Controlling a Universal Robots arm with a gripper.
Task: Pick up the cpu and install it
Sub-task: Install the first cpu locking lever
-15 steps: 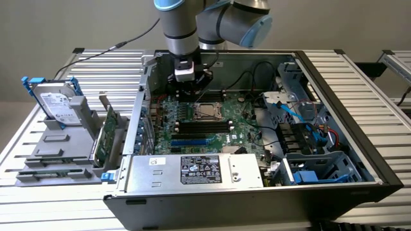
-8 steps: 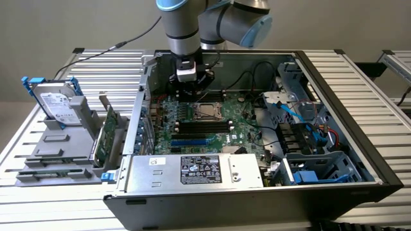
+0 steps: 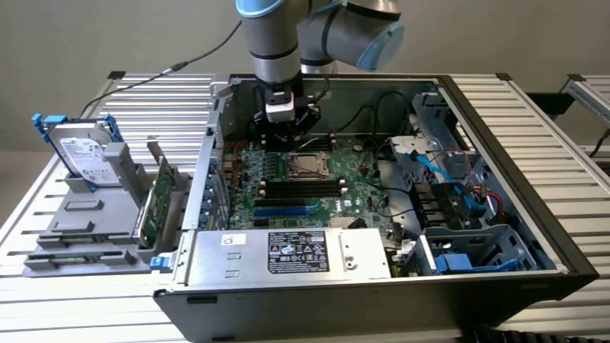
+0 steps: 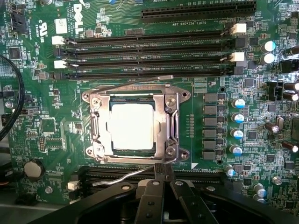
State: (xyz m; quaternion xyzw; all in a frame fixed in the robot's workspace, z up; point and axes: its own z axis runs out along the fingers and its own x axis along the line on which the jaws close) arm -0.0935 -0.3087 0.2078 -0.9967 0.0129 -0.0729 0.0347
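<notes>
wrist view: cpu lying flat inside the socket frame on the motherboard. fingers pressed together, tips right at the frame's edge where a thin wire lever ends.

Room is lying open above the cpu — low memory slots are flanking its socket frame. Case walls and hanging cables are hemming in the sides, and the closed pincer is hovering at the frame's edge.
</notes>
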